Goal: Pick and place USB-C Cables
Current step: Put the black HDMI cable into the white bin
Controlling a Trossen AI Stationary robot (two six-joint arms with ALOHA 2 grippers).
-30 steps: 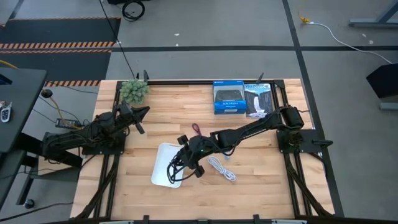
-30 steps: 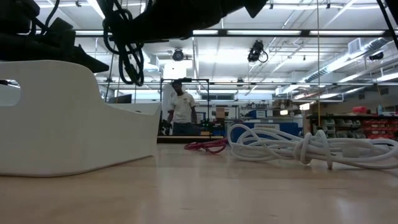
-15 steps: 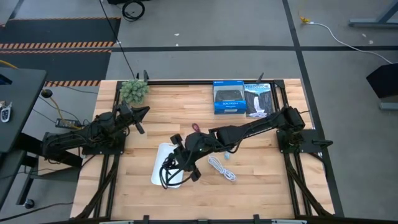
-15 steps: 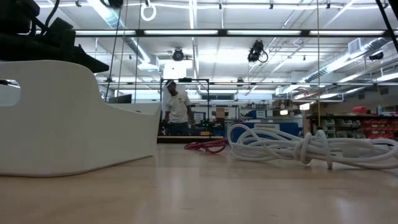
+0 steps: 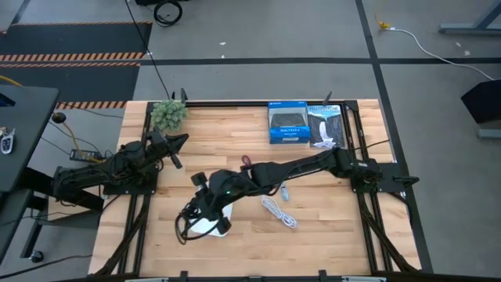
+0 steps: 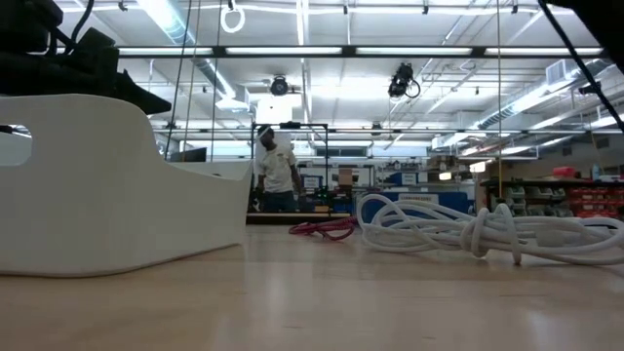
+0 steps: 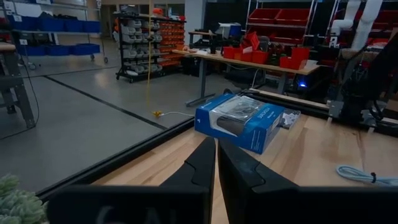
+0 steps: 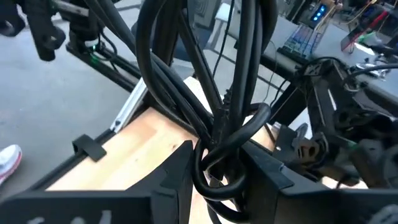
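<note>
Black cable (image 8: 211,118) pinched in right gripper (image 5: 205,205) jaws, hanging over white tray (image 5: 210,227)'s 9 o'clock edge; left gripper (image 5: 174,149) jaws closed, idle.

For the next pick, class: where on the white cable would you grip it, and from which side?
Grip the white cable across its bunched middle, coming straight down from above. It lies flat and loose on the table with bare wood around it; its thin ends would slip. This is a judgement.

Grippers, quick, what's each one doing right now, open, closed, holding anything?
Left gripper: closed, holding nothing, parked at the table's left side.
Right gripper: closed on the black cable, over the white tray.
</note>
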